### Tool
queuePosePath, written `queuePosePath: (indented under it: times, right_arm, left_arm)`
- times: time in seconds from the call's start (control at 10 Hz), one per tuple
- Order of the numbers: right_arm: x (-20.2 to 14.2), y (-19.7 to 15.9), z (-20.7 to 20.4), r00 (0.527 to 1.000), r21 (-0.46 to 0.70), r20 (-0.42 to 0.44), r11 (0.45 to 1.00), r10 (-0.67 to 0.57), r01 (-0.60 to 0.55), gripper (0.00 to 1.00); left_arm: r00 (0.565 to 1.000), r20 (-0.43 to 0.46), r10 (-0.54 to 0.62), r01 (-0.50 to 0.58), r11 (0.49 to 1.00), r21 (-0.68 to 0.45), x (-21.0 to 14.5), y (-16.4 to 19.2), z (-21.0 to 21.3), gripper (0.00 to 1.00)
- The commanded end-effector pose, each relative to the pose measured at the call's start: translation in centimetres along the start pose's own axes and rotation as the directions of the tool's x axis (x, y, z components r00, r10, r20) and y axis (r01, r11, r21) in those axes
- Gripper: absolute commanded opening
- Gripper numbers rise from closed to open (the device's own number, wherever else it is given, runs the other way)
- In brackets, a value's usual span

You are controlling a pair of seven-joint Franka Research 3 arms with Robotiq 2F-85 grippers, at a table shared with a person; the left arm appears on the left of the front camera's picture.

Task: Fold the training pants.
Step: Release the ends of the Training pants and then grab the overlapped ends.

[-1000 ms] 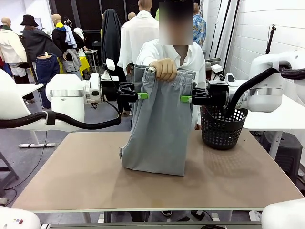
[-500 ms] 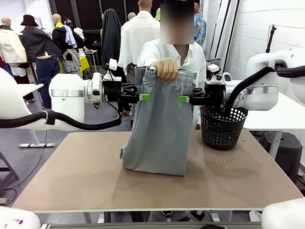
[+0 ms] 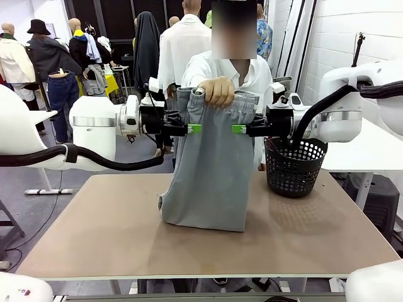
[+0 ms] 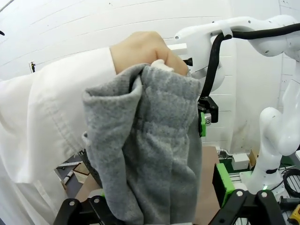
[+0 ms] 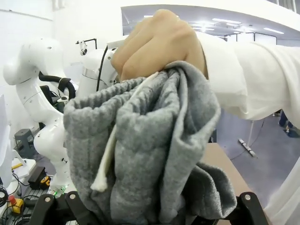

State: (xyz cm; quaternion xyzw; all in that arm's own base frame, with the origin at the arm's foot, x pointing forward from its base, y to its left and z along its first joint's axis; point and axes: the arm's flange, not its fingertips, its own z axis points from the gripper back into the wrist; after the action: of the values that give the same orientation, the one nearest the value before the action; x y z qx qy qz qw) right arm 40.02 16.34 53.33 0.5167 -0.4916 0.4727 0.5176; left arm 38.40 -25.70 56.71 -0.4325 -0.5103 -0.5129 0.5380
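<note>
Above the middle of the brown tabletop [image 3: 126,233], the light grey jersey training pants [image 3: 211,170] hung upright from a person's hand [image 3: 217,91] that gripped the gathered waistband. Their lower end rested on the surface. The left tool [image 3: 194,128] and right tool [image 3: 238,129] stood at either side just below the waistband, both released, jaws spread about the fabric. A black mesh basket [image 3: 293,167] stood to the right.

Likely a robotics lab: white block wall [image 3: 327,44], bare grey floor [image 3: 38,214], worktable [image 3: 126,239].
</note>
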Motion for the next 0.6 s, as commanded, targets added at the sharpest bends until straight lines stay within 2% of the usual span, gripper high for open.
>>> queuePosePath:
  times: [0.0, 0.2, 0.5]
  right_arm:
    - [0.0, -1.0, -0.7, 0.999, -0.052, -0.010, 0.998, 0.044, -0.044, 1.00]
    - [-0.1, -1.0, -0.3, 0.999, -0.084, -0.011, 0.995, 0.047, -0.048, 1.00]
    - [0.2, -2.0, -1.2, 0.999, -0.051, 0.002, 0.998, 0.034, -0.033, 1.00]
  left_arm:
    - [1.000, -0.023, -0.002, 0.003, 1.000, 0.007, 0.0, 0.5, -1.3, 1.00]
    - [0.999, -0.032, -0.002, 0.003, 1.000, 0.020, 0.1, 0.6, -1.0, 1.00]
    - [0.999, -0.034, 0.002, -0.001, 1.000, 0.009, 0.2, 1.3, -1.6, 1.00]
